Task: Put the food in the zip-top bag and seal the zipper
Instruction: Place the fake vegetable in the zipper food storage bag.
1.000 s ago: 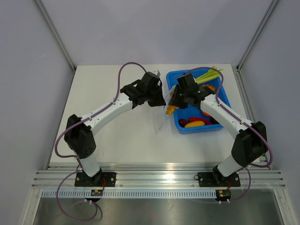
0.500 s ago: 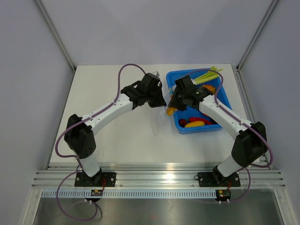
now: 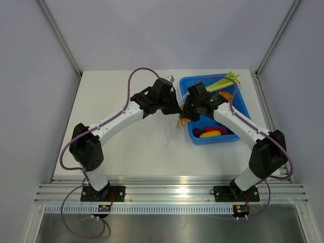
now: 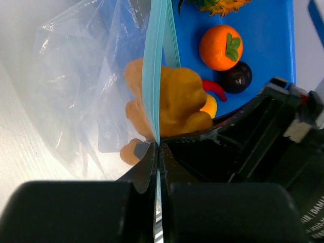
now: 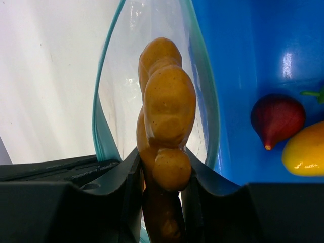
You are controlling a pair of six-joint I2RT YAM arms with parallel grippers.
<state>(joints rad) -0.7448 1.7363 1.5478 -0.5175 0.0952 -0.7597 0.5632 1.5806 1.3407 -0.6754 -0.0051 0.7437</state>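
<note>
My right gripper (image 3: 184,115) (image 5: 163,162) is shut on the lumpy orange cluster (image 5: 164,101) and holds it at the open mouth of the clear zip-top bag (image 5: 124,61). The blue-green zipper (image 5: 104,126) curves round the cluster on both sides. My left gripper (image 3: 174,108) (image 4: 158,152) is shut on the zipper (image 4: 154,76) and holds the bag (image 4: 76,101) up off the table; the cluster (image 4: 177,101) shows right behind the strip. The bag (image 3: 171,132) hangs between the two grippers. A yellow oblong piece (image 3: 210,133) and red chili pieces (image 3: 216,129) lie in the tray.
The blue tray (image 3: 217,140) stands right of the grippers, holding the celery stalk (image 3: 223,82), a round orange fruit (image 4: 220,47), a dark fruit (image 4: 235,77) and a dark red fruit (image 5: 277,120). The enclosure walls stand close on both sides.
My right gripper has moved only a little with the orange cluster, staying at the bag's mouth. My left gripper has kept its hold with little movement.
</note>
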